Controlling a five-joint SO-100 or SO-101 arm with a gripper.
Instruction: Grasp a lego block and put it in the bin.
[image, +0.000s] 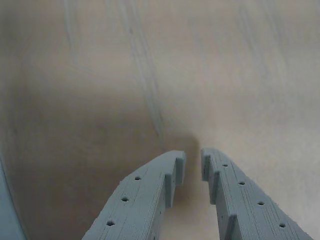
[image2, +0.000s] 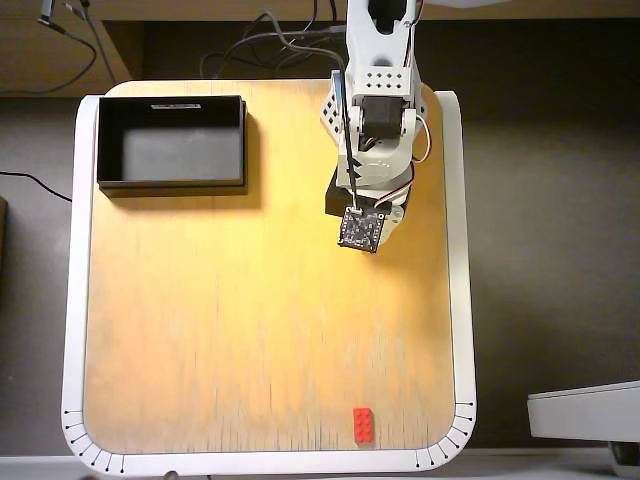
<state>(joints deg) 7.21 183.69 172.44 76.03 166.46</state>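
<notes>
The red lego block (image2: 363, 425) lies near the front edge of the wooden table in the overhead view, right of centre. The black bin (image2: 171, 183) stands empty at the table's back left corner, with a white label (image2: 175, 104) on its far rim. The arm (image2: 375, 120) is folded at the back of the table, far from both. In the wrist view my gripper (image: 193, 165) hangs over bare wood, its grey fingers (image: 145, 200) nearly together with a narrow gap and nothing between them. Neither block nor bin shows in the wrist view.
The wooden tabletop (image2: 250, 300) has a raised white rim (image2: 462, 300) on all sides but the back. Cables (image2: 270, 40) run behind the arm's base. A grey-white object (image2: 585, 410) sits off the table at the lower right.
</notes>
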